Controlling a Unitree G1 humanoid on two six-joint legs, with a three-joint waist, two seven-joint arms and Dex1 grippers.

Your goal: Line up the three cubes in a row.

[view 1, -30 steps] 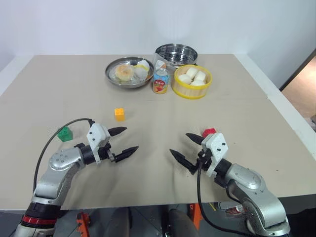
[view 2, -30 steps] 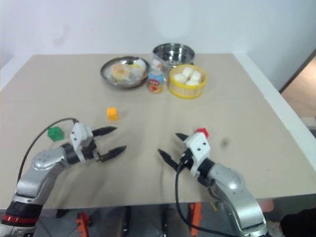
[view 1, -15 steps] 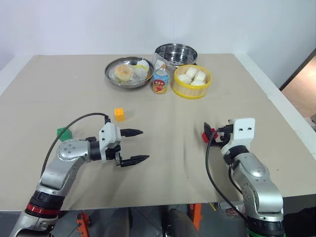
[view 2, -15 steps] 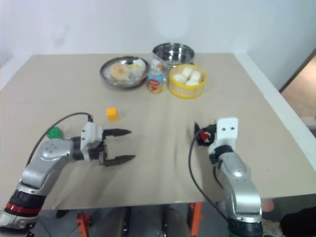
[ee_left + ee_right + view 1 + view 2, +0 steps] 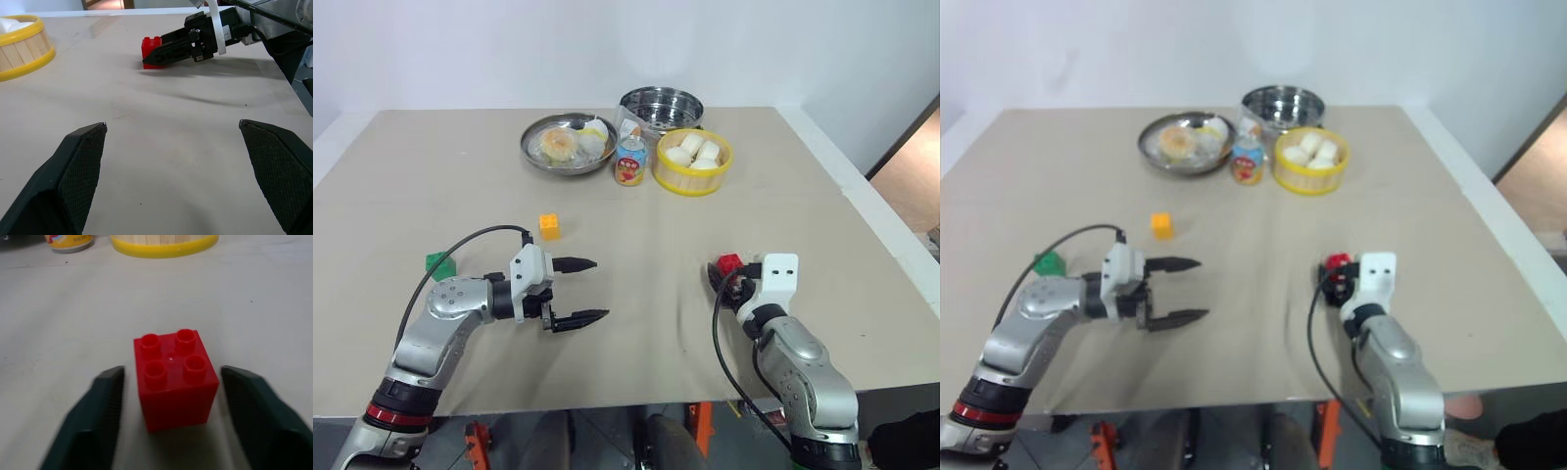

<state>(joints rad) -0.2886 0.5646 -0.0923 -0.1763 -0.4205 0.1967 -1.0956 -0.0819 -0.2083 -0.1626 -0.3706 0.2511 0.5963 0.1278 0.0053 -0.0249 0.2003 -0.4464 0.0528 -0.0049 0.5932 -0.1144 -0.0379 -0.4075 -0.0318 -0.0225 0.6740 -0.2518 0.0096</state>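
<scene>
The beige table (image 5: pixel 783 186) carries everything. At its far side stand a steel pot (image 5: pixel 663 104), a steel plate (image 5: pixel 570 143) with food, a yellow basket (image 5: pixel 692 162) of white buns, and a small can (image 5: pixel 630 161) between plate and basket. The left hand (image 5: pixel 579 291) hovers over the near left part of the table, pointing toward the right, its fingers spread wide and holding nothing. The right hand (image 5: pixel 171 411) sits low at the near right, its two fingers on either side of the red cube (image 5: pixel 173 376), a gap visible on each side, so they are not clamped on it; the cube rests on the table. The yellow-orange cube (image 5: pixel 549 226) lies left of centre, and the green cube (image 5: pixel 439 265) further left and nearer, well apart from the red one.
</scene>
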